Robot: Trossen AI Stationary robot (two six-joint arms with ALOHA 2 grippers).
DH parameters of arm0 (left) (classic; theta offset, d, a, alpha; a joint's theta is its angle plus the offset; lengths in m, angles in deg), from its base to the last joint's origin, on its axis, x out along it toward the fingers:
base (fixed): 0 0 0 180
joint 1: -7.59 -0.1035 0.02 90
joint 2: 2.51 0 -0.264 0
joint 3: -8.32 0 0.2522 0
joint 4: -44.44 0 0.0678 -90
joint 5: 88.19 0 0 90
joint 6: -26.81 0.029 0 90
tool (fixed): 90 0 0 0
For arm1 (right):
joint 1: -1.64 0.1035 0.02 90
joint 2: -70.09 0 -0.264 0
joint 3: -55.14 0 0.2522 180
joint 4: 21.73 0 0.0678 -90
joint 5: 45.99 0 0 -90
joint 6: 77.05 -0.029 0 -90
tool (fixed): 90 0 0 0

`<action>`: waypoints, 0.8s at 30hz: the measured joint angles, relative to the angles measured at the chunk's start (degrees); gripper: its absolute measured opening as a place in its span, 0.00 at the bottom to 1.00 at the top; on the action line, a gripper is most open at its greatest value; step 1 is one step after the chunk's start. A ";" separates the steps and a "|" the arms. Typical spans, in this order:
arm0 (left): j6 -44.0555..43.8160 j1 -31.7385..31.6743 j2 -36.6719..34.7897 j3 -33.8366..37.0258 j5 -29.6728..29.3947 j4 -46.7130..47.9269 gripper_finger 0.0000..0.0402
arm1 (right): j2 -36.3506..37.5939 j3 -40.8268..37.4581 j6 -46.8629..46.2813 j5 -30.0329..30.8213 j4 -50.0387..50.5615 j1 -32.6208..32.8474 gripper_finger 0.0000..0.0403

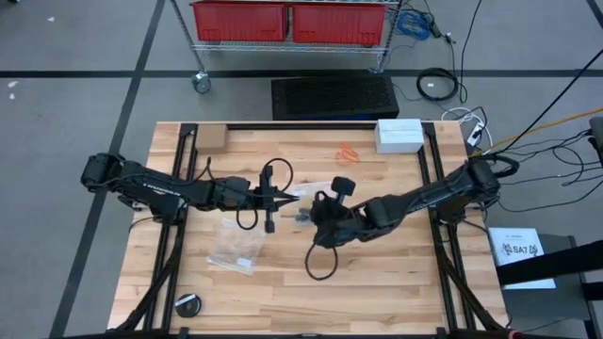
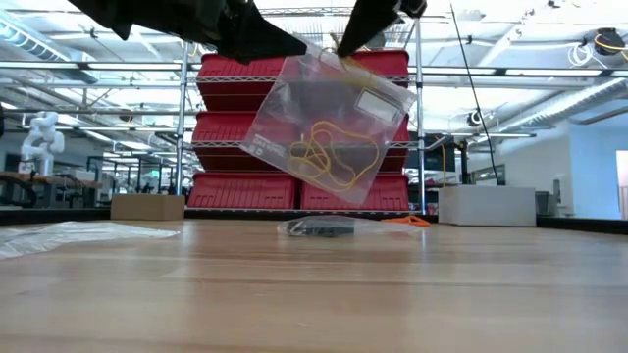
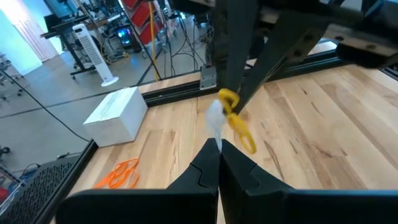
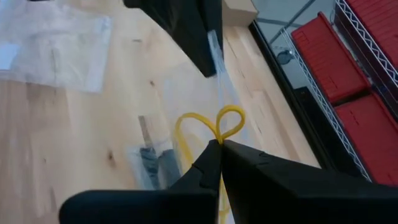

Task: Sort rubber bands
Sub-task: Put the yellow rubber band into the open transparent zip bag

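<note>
Lay flat at L, nearest low cam: clear empty-looking bags (image 2: 83, 235). Held mid-air over table centre: clear bag (image 2: 329, 123) w/ yellow rubber bands (image 2: 334, 157) inside. Pinched by left gripper (image 2: 285, 44), fingers closed on bag's top edge; right gripper's closed on a yellow rubber band. Sat below on table: bag of black bands (image 2: 319, 226). Lay loose farther R: orange bands (image 2: 407, 221).

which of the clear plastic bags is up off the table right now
The bag with yellow rubber bands, held in the air by the left gripper. The other bags, one empty, one holding black bands, lie on the table.
</note>
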 joint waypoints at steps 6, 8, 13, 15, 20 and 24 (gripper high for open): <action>-0.02 0.00 0.00 0.00 0.02 0.18 0.00 | -0.03 0.00 1.32 -1.55 0.09 -2.55 0.00; -0.02 0.00 0.00 0.00 0.02 0.31 0.00 | 0.83 0.00 1.94 -3.16 0.09 -2.87 0.00; 0.00 0.00 0.00 0.00 0.03 0.43 0.00 | 3.99 0.00 1.33 -3.98 0.07 -2.23 0.00; 0.01 0.00 0.00 0.00 0.04 0.43 0.00 | 4.90 0.00 1.18 -2.94 0.14 -1.74 0.00; -0.02 0.00 0.00 0.00 0.07 0.41 0.00 | 6.29 0.00 1.61 -0.04 1.31 -0.61 0.00; -0.28 0.00 0.00 0.00 0.07 0.41 0.00 | 6.27 0.00 1.64 4.43 3.12 -0.02 0.00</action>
